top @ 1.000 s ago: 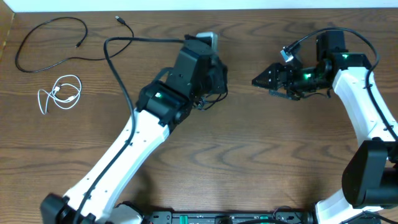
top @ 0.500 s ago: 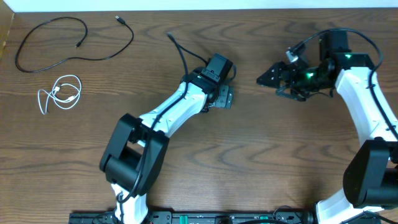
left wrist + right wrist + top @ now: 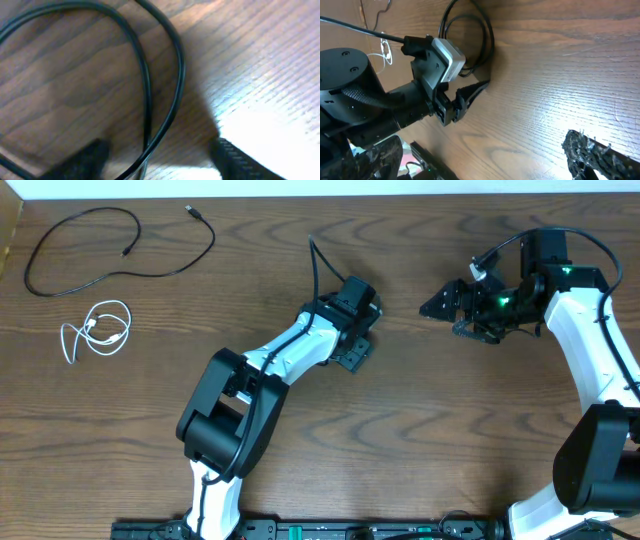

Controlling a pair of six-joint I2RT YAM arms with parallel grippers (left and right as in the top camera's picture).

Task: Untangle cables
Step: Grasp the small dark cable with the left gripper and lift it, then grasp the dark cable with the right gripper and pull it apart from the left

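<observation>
We take this for a robot lab bench: wood-grain table (image 3: 420, 450), left arm (image 3: 285, 358) and right arm (image 3: 590, 350) mounted at its near edge.

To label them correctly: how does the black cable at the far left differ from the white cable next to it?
The black cable is dark and long; the white cable is pale and shorter. The black cable spreads in one wide loop; the white cable is coiled small. Both lie on the table.

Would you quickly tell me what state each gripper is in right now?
Left gripper: open over a black cable, not gripping it.
Right gripper: open, holding nothing.
</observation>
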